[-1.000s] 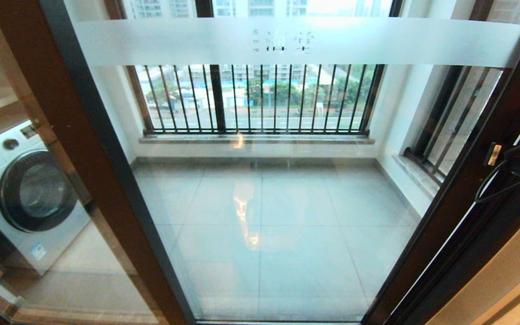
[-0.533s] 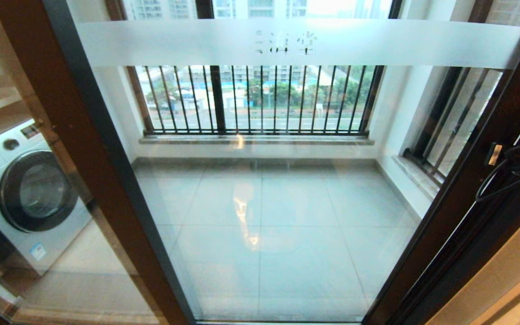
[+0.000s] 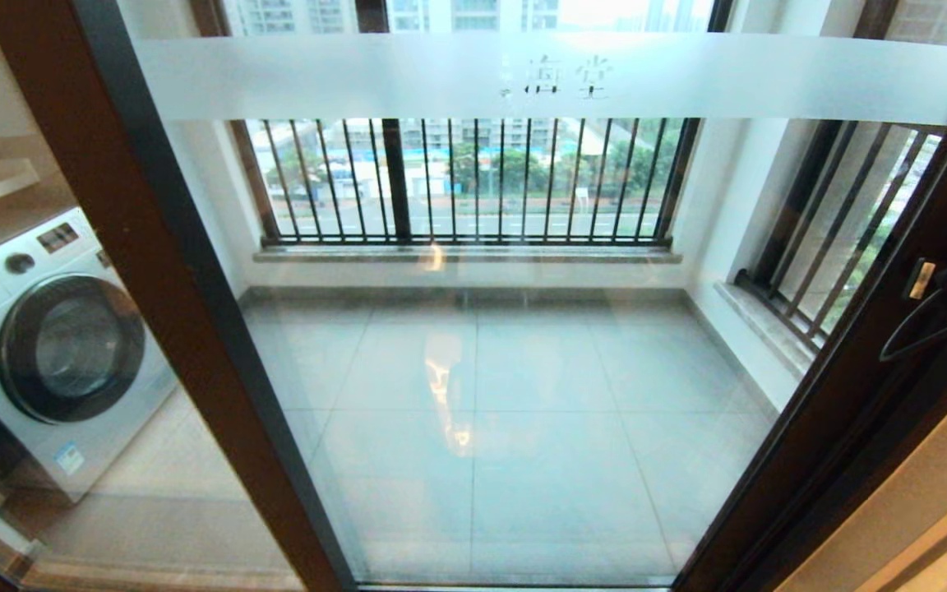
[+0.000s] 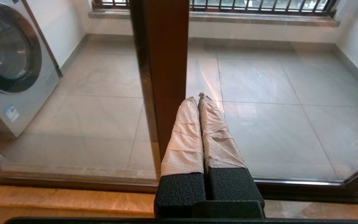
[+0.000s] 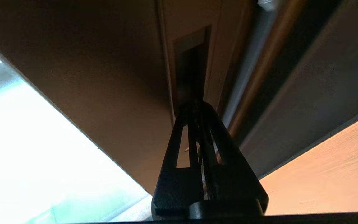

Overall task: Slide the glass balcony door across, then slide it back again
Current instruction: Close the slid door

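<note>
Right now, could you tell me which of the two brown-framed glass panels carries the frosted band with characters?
The right-hand door, whose frosted band crosses its top; the left panel, showing the washer, has no lettering.

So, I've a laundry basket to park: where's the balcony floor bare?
Bare: the floor between the washing machine and the right wall, back to the barred window. Crowded: the washer's corner, and the handle slot of the glass balcony door, where the right tool sits. Left tool idles by the brown stile.

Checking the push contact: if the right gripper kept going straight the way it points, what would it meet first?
Most likely the handle slot in the glass door stile: the shut right gripper points at the slot's lower end and seems already at it, though depth is unclear.
</note>
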